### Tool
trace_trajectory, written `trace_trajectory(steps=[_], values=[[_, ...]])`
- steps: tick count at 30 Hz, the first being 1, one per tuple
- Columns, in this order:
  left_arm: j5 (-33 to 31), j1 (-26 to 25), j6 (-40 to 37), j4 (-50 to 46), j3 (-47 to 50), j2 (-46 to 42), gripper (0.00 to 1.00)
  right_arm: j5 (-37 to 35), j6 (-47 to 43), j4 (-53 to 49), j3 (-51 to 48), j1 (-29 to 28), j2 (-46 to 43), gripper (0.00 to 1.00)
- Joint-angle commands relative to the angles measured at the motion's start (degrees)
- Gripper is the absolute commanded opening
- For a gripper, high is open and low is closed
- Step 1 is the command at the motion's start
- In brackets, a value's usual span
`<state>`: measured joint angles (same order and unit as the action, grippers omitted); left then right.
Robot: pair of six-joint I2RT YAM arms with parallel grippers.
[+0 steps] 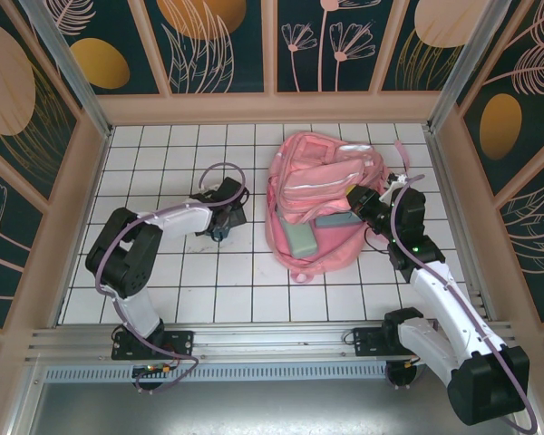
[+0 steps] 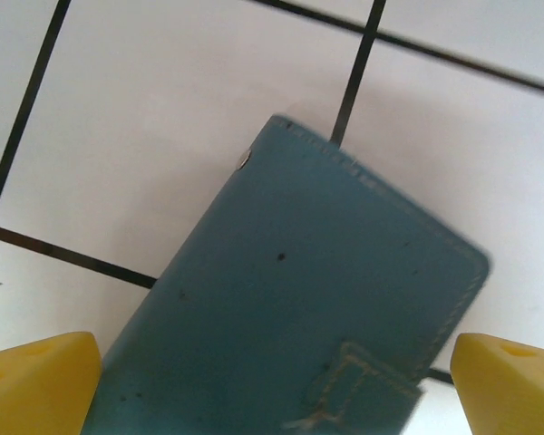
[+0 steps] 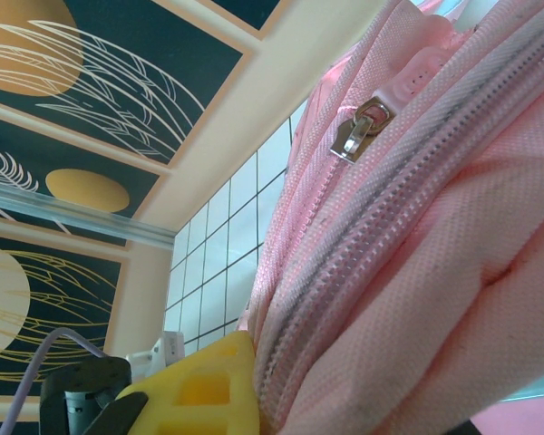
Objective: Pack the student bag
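Right of centre on the tiled surface (image 1: 163,272) lies the student bag (image 1: 322,195), its zipped rim pinched by the right hand (image 1: 361,204). The left hand (image 1: 220,223) hangs spread over a blue wallet (image 2: 299,299). Pickup seems the step; next, lower and close squarely.

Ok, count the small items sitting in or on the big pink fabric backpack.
2: a mint-green pencil case at the near-left of the backpack, and a grey-blue flat slab just right of it. More may be hidden inside.

left gripper (image 1: 219,219): low, fingers (image 2: 36,385) wide apart | right gripper (image 1: 363,207): arm extended, fingers (image 3: 195,394) clamped on student bag (image 1: 326,177)
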<state>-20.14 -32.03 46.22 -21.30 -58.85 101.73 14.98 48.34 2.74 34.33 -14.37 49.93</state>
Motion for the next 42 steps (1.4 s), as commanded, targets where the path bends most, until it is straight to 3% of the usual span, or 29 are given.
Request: trace_trajectory(steps=[1, 17, 29, 42], values=[[0.8, 0.1, -7.8, 0.5, 2.0, -2.2, 0.98, 3.5, -1.7, 6.9, 1.0, -1.2, -1.3, 0.00], [6.0, 0.0, -23.8, 3.4, -0.9, 1.2, 0.98, 4.0, -1.3, 7.0, 1.4, -1.2, -1.0, 0.00], [20.7, 0.0, -15.9, 7.0, 2.2, -5.3, 0.99, 3.8, -1.1, 7.0, 1.1, -1.2, -1.2, 0.00], [16.9, -0.1, -26.3, 4.0, -1.7, -1.3, 0.99, 3.6, -1.2, 6.6, 0.9, -1.2, -2.0, 0.00]])
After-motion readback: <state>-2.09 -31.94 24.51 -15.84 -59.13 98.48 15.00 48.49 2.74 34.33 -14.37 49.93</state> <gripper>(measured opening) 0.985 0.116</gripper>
